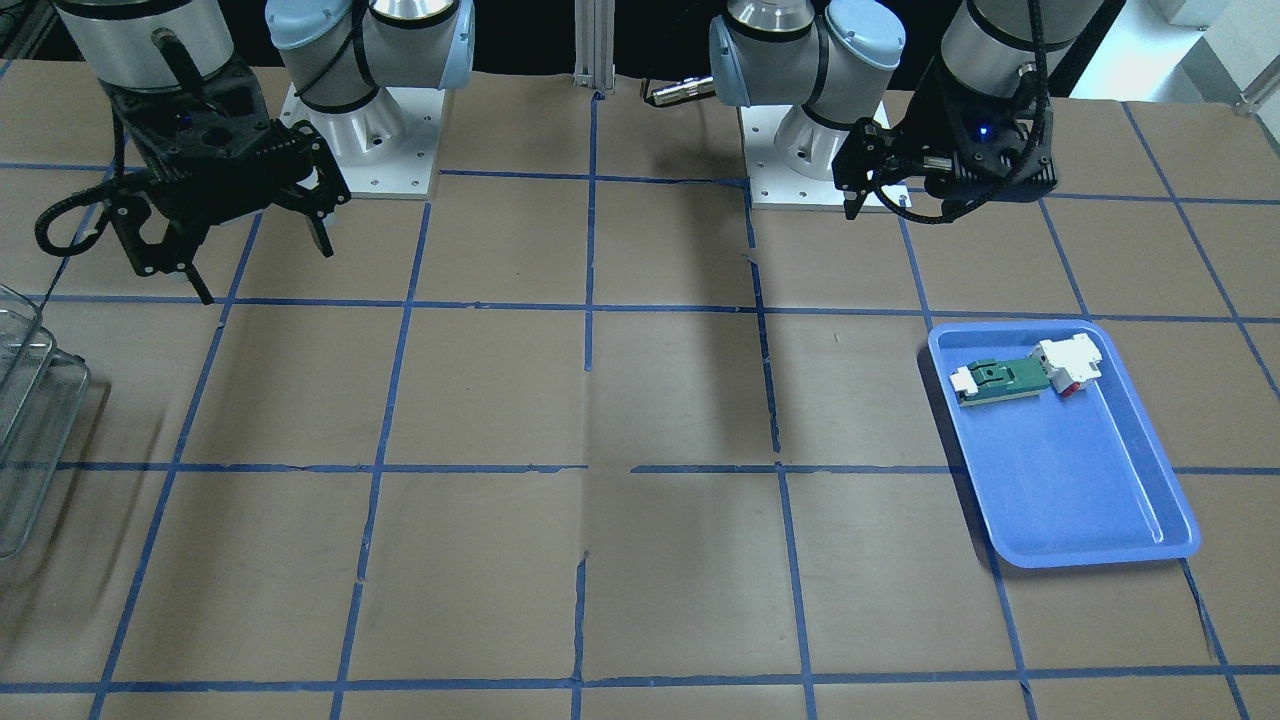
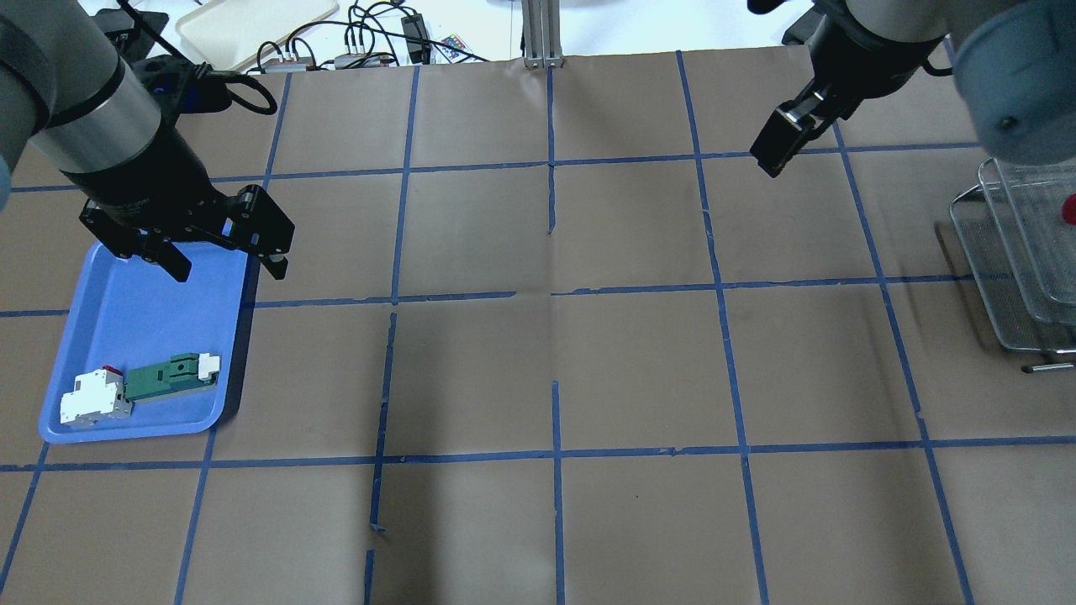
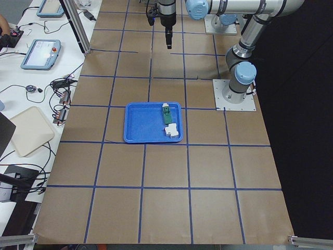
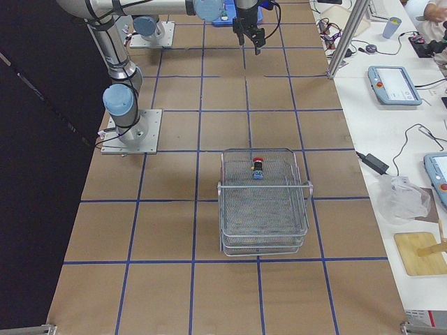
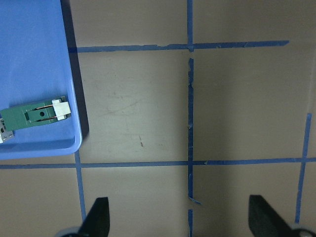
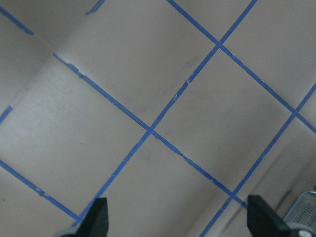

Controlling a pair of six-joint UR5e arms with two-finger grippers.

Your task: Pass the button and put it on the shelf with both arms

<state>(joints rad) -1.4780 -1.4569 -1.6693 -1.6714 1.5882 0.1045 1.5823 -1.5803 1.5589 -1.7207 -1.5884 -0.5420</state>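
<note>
The button, lying on its side, rests in the top level of the wire shelf. In the overhead view only its red cap shows, at the right edge in the shelf. My left gripper is open and empty, hovering just off the near right corner of the blue tray. In its wrist view the left gripper has its fingers wide apart. My right gripper hovers over the table left of the shelf. Its wrist view shows the right gripper open and empty.
The blue tray holds a flat green-and-white part and a white block with a red bit. The brown table top carries a blue tape grid. The shelf stands at the table's right end. Cables and devices lie beyond the far edge.
</note>
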